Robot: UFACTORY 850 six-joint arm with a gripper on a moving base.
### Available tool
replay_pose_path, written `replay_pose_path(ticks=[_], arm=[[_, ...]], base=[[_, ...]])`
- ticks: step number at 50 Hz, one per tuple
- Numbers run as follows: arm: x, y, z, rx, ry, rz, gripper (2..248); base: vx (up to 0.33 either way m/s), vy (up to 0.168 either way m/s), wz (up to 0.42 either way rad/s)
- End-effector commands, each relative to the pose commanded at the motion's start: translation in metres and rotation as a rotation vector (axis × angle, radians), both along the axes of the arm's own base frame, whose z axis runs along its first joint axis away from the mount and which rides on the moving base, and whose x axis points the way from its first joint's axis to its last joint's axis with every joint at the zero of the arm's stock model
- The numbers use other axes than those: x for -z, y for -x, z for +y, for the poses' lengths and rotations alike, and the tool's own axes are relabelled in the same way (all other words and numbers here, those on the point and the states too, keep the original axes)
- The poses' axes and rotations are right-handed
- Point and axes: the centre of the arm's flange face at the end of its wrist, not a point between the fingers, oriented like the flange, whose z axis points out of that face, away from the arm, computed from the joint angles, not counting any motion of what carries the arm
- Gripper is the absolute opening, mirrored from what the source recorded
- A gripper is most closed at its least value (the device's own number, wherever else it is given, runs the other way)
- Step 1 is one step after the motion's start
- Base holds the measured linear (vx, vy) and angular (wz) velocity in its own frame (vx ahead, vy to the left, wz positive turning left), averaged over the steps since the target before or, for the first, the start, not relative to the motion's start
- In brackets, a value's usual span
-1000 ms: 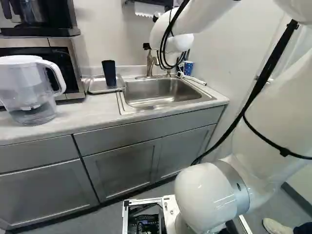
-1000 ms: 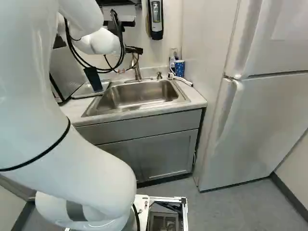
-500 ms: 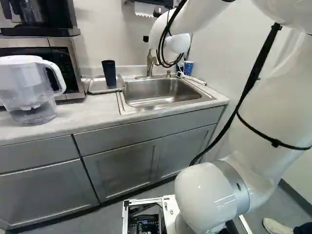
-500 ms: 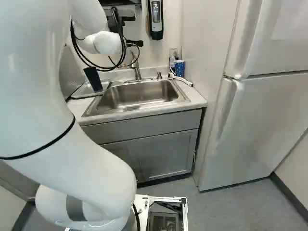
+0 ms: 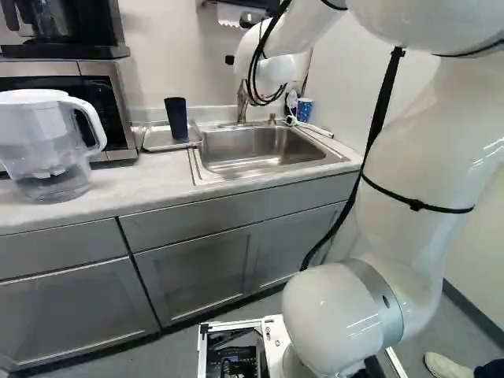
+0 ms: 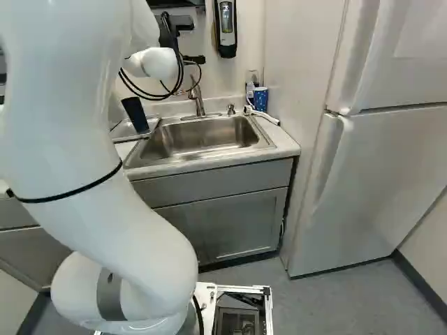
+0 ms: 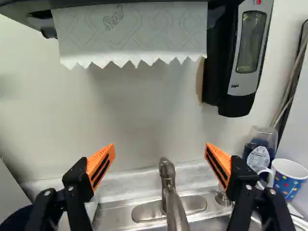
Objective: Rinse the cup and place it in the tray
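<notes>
My gripper [image 6: 195, 61] is mostly hidden behind the arm in the right base view. In the wrist view the gripper [image 7: 160, 156] stands open, the faucet [image 7: 174, 202] showing beyond and between its fingers. A dark tumbler [image 5: 176, 118] stands on the metal tray [image 5: 151, 142], left of the sink [image 5: 260, 150]; its dark rim is partly visible beside one finger in the wrist view. Behind the sink's far right corner is a blue patterned cup [image 6: 260, 99] with a handle, which the wrist view shows beyond the other finger. Neither cup touches the gripper.
A clear pitcher [image 5: 51, 150] and a microwave [image 5: 102, 102] occupy the counter's left part. Above the sink hang a paper towel dispenser [image 7: 130, 33] and a soap dispenser [image 7: 245, 53]. A fridge [image 6: 370, 174] stands at the right. White tubing [image 6: 264, 116] lies by the patterned cup.
My arm has swung leftward in the left base view, its upper part rightward in the right base view, where the gripper has risen slightly. The cups, tray and base have stayed put.
</notes>
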Motion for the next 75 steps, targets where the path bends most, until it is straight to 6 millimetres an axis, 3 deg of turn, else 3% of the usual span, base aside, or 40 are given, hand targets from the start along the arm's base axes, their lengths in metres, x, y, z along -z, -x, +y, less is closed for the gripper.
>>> replay_pose_path(ticks=[44,75], arm=[[0.010,-0.071,0.059,-0.077,0.012,0.018,247],[0.023,-0.071,0.060,-0.080,0.035,0.151,247]], base=[[0.000,0.000,0.000],[0.000,0.000,0.000]])
